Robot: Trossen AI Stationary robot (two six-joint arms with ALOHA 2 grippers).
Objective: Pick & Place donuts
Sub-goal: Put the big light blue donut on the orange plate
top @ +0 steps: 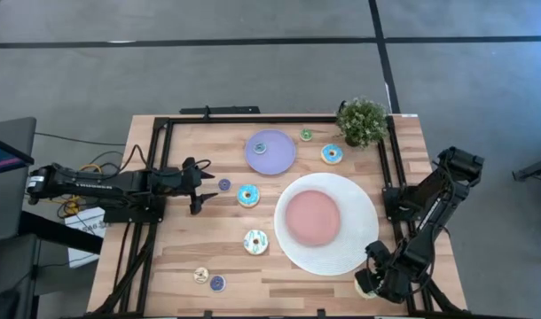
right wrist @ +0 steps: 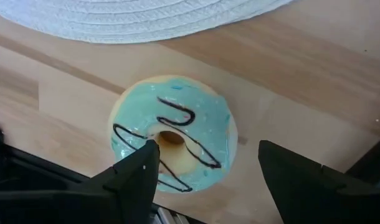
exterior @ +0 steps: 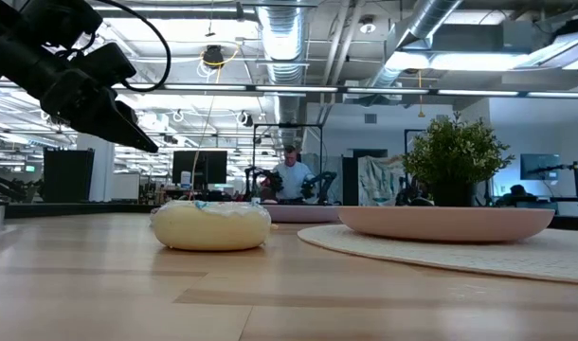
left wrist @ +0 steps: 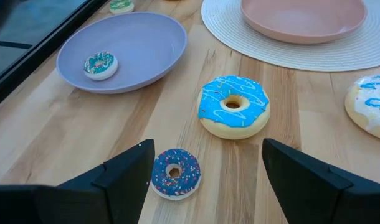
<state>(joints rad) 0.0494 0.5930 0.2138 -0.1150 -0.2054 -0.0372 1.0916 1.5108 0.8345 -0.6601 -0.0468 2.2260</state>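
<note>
My right gripper (right wrist: 205, 165) is hanging low over the table's near right corner, jaws standing wide with nothing held. Only its wrist view shows what lies beneath: a pale blue donut (right wrist: 173, 132) with dark squiggles, lying flat on the wood between the fingers (right wrist: 131, 174), one fingertip overlapping its edge. From above, that donut is all but hidden under the gripper (top: 374, 276). Just beyond it the woven white mat (right wrist: 177, 18) is showing.

My left gripper (left wrist: 205, 171) is hovering over the table's left side, jaws also spread wide and empty. Its wrist view is showing a tiny dark blue sprinkled donut (left wrist: 175, 173) just beside one finger (left wrist: 124, 177), and a bright blue donut (left wrist: 233, 106) farther out. Past those, a lavender plate (left wrist: 140, 46) is holding a small teal donut (left wrist: 100, 65), and the pink dish (left wrist: 302, 18) is sitting on the mat.

The high view alone is giving the full spread: a cream donut (top: 255, 241) left of the mat, two tiny ones (top: 208, 279) near the front edge, another blue donut (top: 332, 153) and a small green one (top: 306, 135) near the plant (top: 363, 120).

The low view is showing the cream donut (exterior: 211, 224) from the side, with a person (exterior: 291, 178) far behind.
</note>
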